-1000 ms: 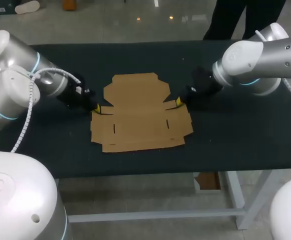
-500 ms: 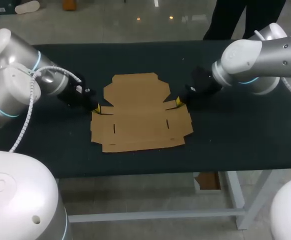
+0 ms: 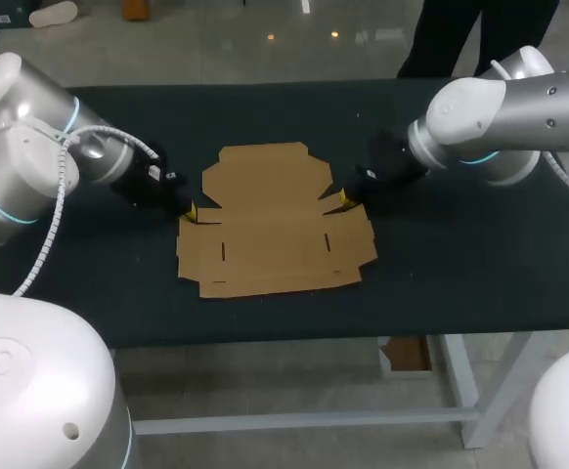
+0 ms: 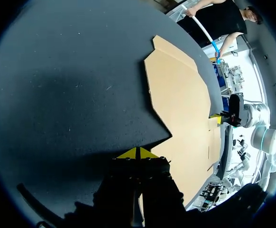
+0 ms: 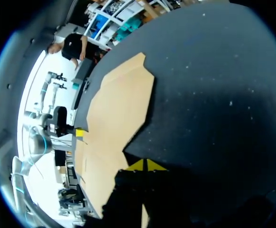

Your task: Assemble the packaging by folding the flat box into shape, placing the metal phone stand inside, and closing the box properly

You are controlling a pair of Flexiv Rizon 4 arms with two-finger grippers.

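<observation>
2 jaws, both clenched with yellow tips together, touch the flat box at its 9 and 3 o'clock notches mid-counter; likely best practice: raise both side flaps evenly along their creases.

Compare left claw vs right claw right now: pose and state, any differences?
The left claw sits at the flat box's left notch; the right claw sits at its right notch. The left claw points in from the left and the right claw from the right, mirrored. The left claw is slightly nearer the table's front edge than the right claw. Shared: both are low at the cardboard's edge, yellow tips pressed together, with nothing visibly between them.
</observation>
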